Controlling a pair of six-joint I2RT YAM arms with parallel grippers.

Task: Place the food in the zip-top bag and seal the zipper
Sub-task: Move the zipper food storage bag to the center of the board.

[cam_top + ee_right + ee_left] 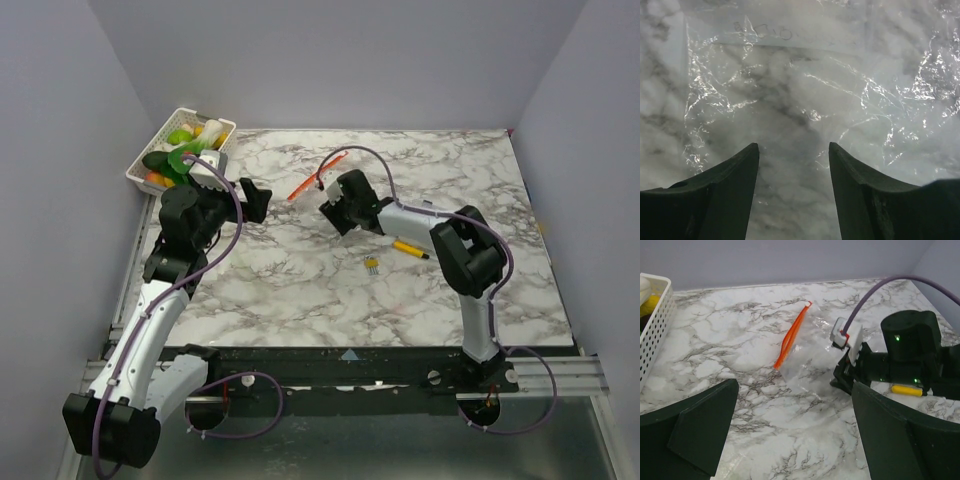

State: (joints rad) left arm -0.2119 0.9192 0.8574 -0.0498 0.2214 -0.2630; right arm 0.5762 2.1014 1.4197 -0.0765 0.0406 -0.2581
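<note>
The marble bench [300, 290] takes up most of what I can see, and the zip-top bag [810, 360] lies flat on it a little past the middle, directly under the right tool [794, 147]. That tool is pointed down at the crinkled clear film, with its two dark fingers partly apart and nothing between them; whether the tips touch the plastic I cannot tell. The left tool [795, 385] hangs to the left of the bag, well apart from it, spread as wide as it goes and empty, facing the bag's mouth. Over at the far left corner sits a white lattice basket [137, 172], and all the food [180, 150] is piled in it, green, yellow and orange pieces heaped together, far from the bag, with the left arm standing between the two. A yellow marker pen [410, 248] lies on the bench just to the right of the right arm's wrist, and a small yellowish thing [371, 264], too small to make out, lies nearer the arms. The zipper [791, 337] runs on a slant, from near-left to far-right, along the edge of the bag turned towards the left tool, and the bag's body stretches away from it to the right
</note>
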